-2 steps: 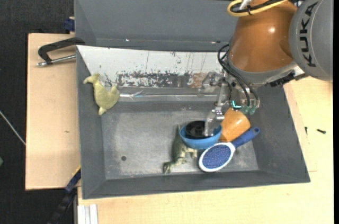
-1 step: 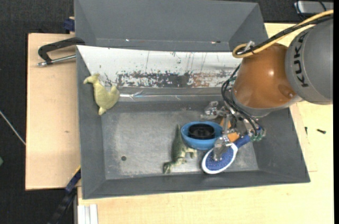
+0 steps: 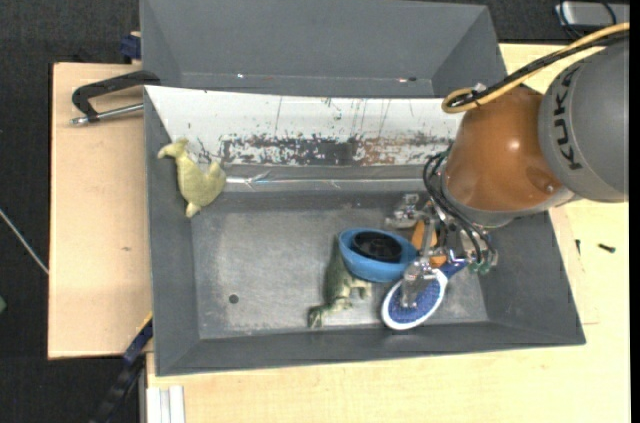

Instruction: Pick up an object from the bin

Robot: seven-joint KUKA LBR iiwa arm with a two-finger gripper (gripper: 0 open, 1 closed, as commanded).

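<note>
**A:** Where is the gripper (image 3: 432,259)?

**B:** At 4 o'clock in the bin (image 3: 250,291), low over a blue oval (image 3: 410,304) with a white rim. The oval lies flat on the floor at 5 o'clock. Whether the gripper is wide or narrow I cannot tell.

**A:** Is the oval in its hold?

**B:** Not that I can see. It lies just under the tip, perhaps touching.

**A:** What could go wrong?

**B:** Crowding, mainly. A blue cup (image 3: 372,253) sits just beside the gripper at its 9 o'clock. A green dinosaur (image 3: 338,289) lies at the cup's 7 o'clock, near the oval. An off-centre closing may nip the cup's rim or shove the cup into the dinosaur.

**A:** And the oval itself?

**B:** It is flat and low, so I judge a hold could slide over its rim and come up with nothing. The bin wall at 3 o'clock is near too, and a drift that way could scrape it.

**A:** The yellow toy (image 3: 195,176)?

**B:** Well apart, at 10 o'clock. No danger there.
</note>
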